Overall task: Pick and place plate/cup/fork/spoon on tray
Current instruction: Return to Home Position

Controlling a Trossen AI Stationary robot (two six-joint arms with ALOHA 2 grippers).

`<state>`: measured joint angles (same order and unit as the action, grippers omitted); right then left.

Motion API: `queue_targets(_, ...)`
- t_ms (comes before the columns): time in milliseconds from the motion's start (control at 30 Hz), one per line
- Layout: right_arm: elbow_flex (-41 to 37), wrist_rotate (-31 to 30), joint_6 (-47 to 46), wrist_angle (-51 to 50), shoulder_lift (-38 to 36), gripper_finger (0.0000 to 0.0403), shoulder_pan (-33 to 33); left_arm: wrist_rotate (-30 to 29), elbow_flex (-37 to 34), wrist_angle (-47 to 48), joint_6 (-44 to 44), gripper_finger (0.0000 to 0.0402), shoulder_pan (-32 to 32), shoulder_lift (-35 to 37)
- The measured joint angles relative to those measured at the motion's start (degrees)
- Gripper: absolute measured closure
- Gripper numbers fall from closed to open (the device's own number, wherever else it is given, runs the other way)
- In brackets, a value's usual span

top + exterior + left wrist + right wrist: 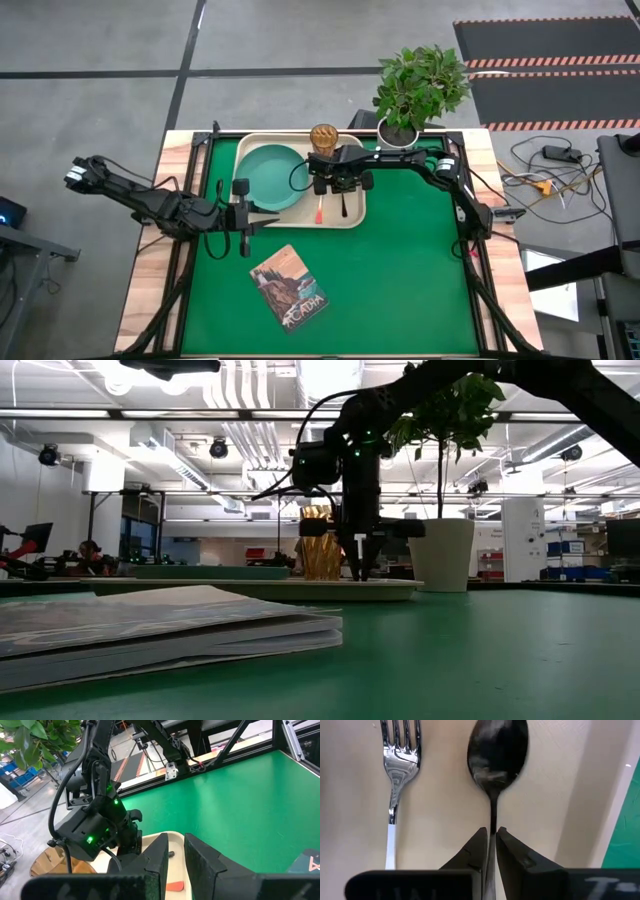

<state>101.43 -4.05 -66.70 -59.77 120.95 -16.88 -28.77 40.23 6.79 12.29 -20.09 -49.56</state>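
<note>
On the tray (262,139): plate (270,178), cup (323,136), fork (400,755) and spoon (497,750) are all laid; fork and spoon side by side, apart.
Right gripper (492,840): held low over the tray; jaws drawn nearly together about the spoon handle.
Left gripper (176,840): held high over the tray's front-left corner; jaws almost shut, nothing held.
Step in hand: placing judged done; withdrawal to home is due.
Next move: jaws to be parted, then raised straight up, lest the spoon be dragged.
Hidden: cutlery is screened by the tray rim in the low view; fork handle is cut off in the right wrist view.
</note>
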Motion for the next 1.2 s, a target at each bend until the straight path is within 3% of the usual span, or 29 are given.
queue_targets(433, 0.03, 1.38, 3.4, -0.14, -1.88, 0.0338, 0.18, 0.0, 0.0, 0.0, -0.02, 0.0357, -0.01, 0.0)
queue_targets(600, 0.04, 0.95, 6.89, -0.9, -5.47, 0.0333, 3.74, 0.0, 0.0, 0.0, -0.02, 0.0357, -0.01, 0.0)
queue_targets(867, -1.47, -3.25, 29.7, 0.16, -10.71, 0.0363, 17.23, 0.17, -0.02, 0.32, -2.63, 0.0357, -0.16, 0.0)
queue_targets(1033, -7.07, -7.68, 42.94, 12.02, -15.26, 0.0387, 26.45, 0.49, -0.02, 1.89, -4.53, 0.0357, -1.4, 0.0)
queue_targets(1200, -18.05, -10.45, 53.81, 27.7, -21.86, 0.0394, 32.25, 2.02, -0.38, 4.47, -5.99, 0.0357, -3.5, 0.0)
